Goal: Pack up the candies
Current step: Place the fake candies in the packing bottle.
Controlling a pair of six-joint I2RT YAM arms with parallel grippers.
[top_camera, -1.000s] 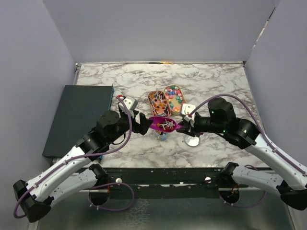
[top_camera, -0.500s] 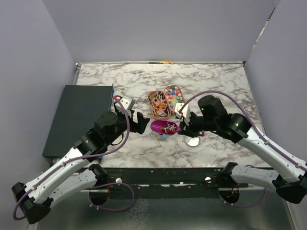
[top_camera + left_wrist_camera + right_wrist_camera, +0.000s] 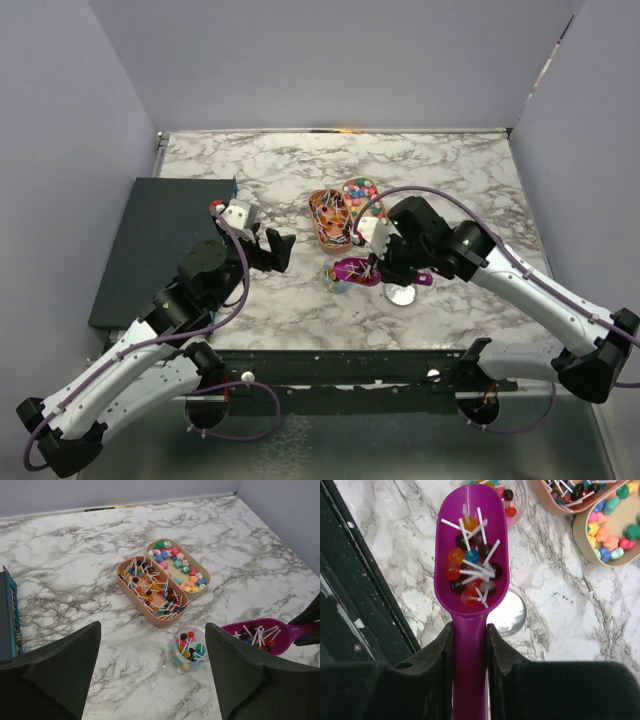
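Note:
The candies point(image 3: 177, 566) are small bright sweets in a tan oval tray point(image 3: 371, 207), also seen in the right wrist view point(image 3: 615, 530). My right gripper point(image 3: 470, 645) is shut on the handle of the purple scoop point(image 3: 472, 555), which holds several lollipops. The scoop point(image 3: 355, 268) hovers with its tip over the edge of a small clear jar point(image 3: 189, 649) partly filled with lollipops and sweets. My left gripper point(image 3: 152, 680) is open and empty, left of the jar point(image 3: 334, 282) and apart from it.
A pink tray of lollipops point(image 3: 150, 592) lies beside the tan tray. A round jar lid point(image 3: 402, 294) lies on the marble under my right gripper point(image 3: 385, 265). A dark box point(image 3: 165, 245) sits at the left, behind my left gripper point(image 3: 275, 250).
My left gripper has drawn back to the left, away from the scoop and jar. My right gripper has shifted the scoop slightly right and nearer, with the wrist swung left.

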